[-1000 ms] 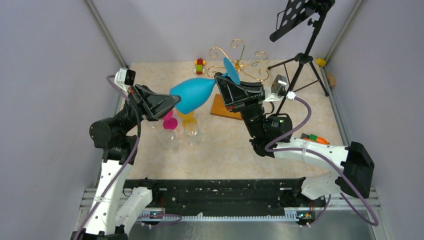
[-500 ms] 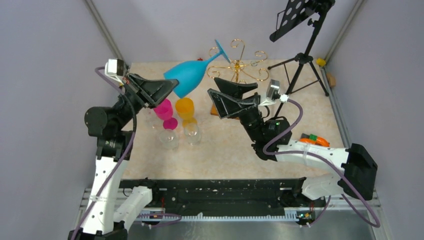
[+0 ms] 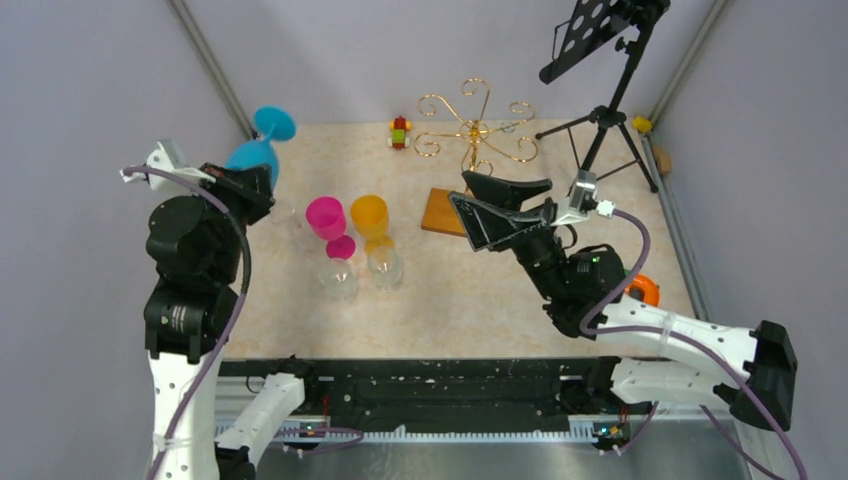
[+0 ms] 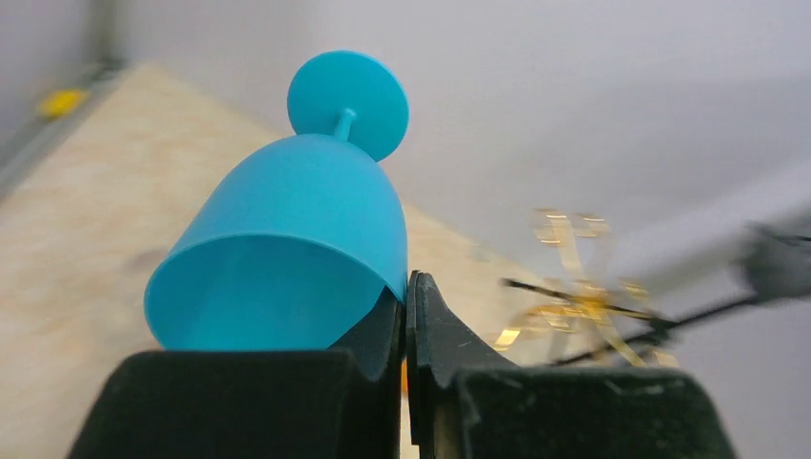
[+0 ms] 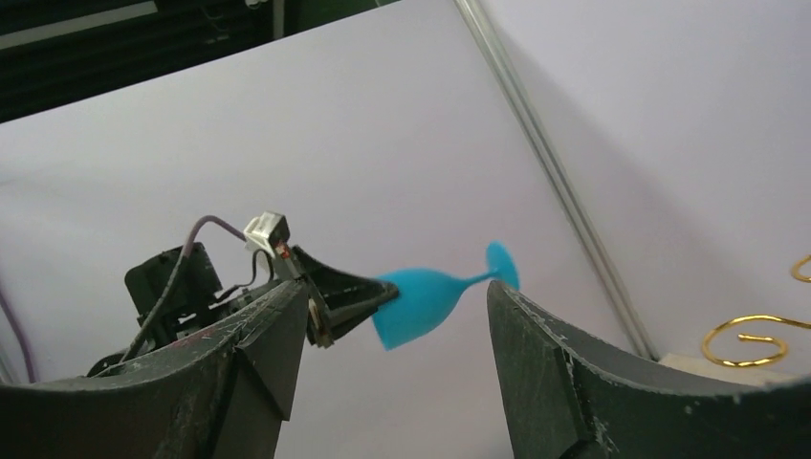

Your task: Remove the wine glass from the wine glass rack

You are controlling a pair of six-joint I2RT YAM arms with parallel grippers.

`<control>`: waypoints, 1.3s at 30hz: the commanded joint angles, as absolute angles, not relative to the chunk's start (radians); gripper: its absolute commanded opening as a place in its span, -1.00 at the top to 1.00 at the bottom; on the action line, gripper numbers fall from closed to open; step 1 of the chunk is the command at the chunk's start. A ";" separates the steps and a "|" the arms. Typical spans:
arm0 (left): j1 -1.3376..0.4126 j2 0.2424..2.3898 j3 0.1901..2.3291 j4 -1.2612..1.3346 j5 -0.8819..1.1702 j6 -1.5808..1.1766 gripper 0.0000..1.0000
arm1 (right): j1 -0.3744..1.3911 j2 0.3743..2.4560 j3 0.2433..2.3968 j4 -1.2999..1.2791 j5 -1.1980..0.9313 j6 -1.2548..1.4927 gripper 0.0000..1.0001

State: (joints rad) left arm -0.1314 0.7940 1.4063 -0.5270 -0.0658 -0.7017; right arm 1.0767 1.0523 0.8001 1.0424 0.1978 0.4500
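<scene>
The blue wine glass (image 3: 252, 153) hangs in the air near the back left wall, its foot (image 3: 275, 123) pointing up and back. My left gripper (image 3: 258, 176) is shut on the bowl's rim (image 4: 406, 287), one finger inside the bowl (image 4: 287, 239). The wine glass rack (image 3: 474, 126), gold wire scrolls on a wooden base (image 3: 440, 213), stands at the back centre with no glass on it. My right gripper (image 3: 460, 188) is open and holds nothing, just in front of the rack's base. In the right wrist view the wine glass (image 5: 430, 296) shows far off between its spread fingers.
A pink glass (image 3: 325, 216), an orange glass (image 3: 370, 214) and two clear glasses (image 3: 338, 278) stand left of centre. A black tripod stand (image 3: 603, 112) is at the back right. A small toy car (image 3: 399, 132) lies beside the rack. An orange object (image 3: 645, 290) sits by the right arm.
My right gripper let go of the glass's foot end, opened and drew back rightward. My left arm swung the blue glass away from the rack to the back left.
</scene>
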 commanded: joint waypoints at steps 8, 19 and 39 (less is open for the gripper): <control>-0.127 0.872 1.375 -1.044 -0.731 -0.418 1.00 | 1.076 0.890 0.758 0.827 0.297 0.352 -0.35; -0.126 1.009 1.333 -1.172 -0.356 -0.364 1.00 | 1.076 0.796 0.738 0.722 0.352 0.388 -0.32; -0.126 1.247 1.224 -1.129 -0.199 -0.316 1.00 | 1.075 0.769 0.730 0.686 0.384 0.401 -0.30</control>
State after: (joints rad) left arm -0.1299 1.2015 1.2240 -1.1690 -0.2138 -0.3321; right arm 1.0767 0.7753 0.7326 0.6842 0.3653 0.3973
